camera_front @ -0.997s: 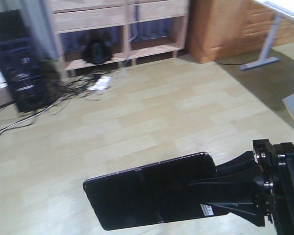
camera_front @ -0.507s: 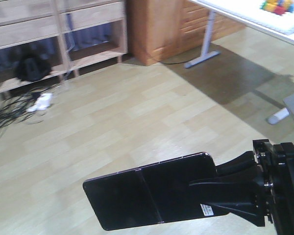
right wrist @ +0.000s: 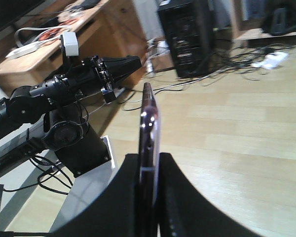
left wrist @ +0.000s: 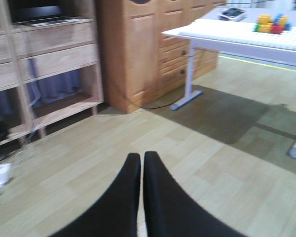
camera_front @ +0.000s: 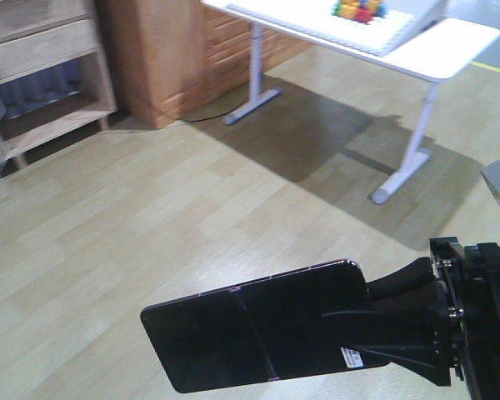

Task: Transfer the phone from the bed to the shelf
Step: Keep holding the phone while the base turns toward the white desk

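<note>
The phone (camera_front: 242,333), flat, glossy black and creased across its middle, hangs level above the floor in the front view. My right gripper (camera_front: 343,323) is shut on its right end, beside a small white sticker. The right wrist view shows the phone (right wrist: 148,118) edge-on, pinched between the black fingers (right wrist: 126,187). My left gripper (left wrist: 140,158) is shut with nothing in it, pointing over bare floor. The light wood shelf (camera_front: 42,50) stands at the far left of the front view, and the shelf (left wrist: 44,44) also shows in the left wrist view. The bed is out of view.
A brown wooden cabinet (camera_front: 162,58) stands next to the shelf. A white table (camera_front: 450,50) on metal legs carries coloured blocks (camera_front: 358,10). A black computer tower (right wrist: 187,34) with loose cables (right wrist: 237,61) sits on the pale plank floor (camera_front: 192,208). My left arm (right wrist: 64,89) shows beside the phone.
The background has swept to the left: the shelf slid to the frame's edge and the white table came into view. The phone stays fixed in my right gripper.
</note>
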Robot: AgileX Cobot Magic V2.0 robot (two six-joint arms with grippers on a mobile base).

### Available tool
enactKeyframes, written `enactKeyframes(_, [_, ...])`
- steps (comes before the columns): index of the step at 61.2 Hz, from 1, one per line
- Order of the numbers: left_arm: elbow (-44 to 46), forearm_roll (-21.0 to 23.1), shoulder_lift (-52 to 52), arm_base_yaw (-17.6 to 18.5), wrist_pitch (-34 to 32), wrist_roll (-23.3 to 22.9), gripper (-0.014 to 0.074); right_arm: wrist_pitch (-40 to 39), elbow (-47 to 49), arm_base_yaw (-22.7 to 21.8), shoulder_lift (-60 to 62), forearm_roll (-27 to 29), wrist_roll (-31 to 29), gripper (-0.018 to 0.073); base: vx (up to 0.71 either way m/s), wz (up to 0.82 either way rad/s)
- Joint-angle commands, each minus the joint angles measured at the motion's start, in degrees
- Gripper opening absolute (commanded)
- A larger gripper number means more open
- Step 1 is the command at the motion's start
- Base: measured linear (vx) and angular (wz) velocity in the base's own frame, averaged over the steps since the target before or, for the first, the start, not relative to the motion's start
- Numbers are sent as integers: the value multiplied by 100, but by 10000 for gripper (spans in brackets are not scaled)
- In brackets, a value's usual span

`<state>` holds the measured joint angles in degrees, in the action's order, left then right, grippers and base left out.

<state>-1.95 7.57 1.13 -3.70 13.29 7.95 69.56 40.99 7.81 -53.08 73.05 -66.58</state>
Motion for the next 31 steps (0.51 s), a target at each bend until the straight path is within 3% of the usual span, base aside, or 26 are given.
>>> enactKeyframes(1, [-14,36,33,-6,-420,-22,1,360,140,-29,62,573,-16,-4,27,-46])
enactKeyframes(31, [-14,36,33,-6,-420,-22,1,360,140,-29,62,573,-16,-4,27,-46])
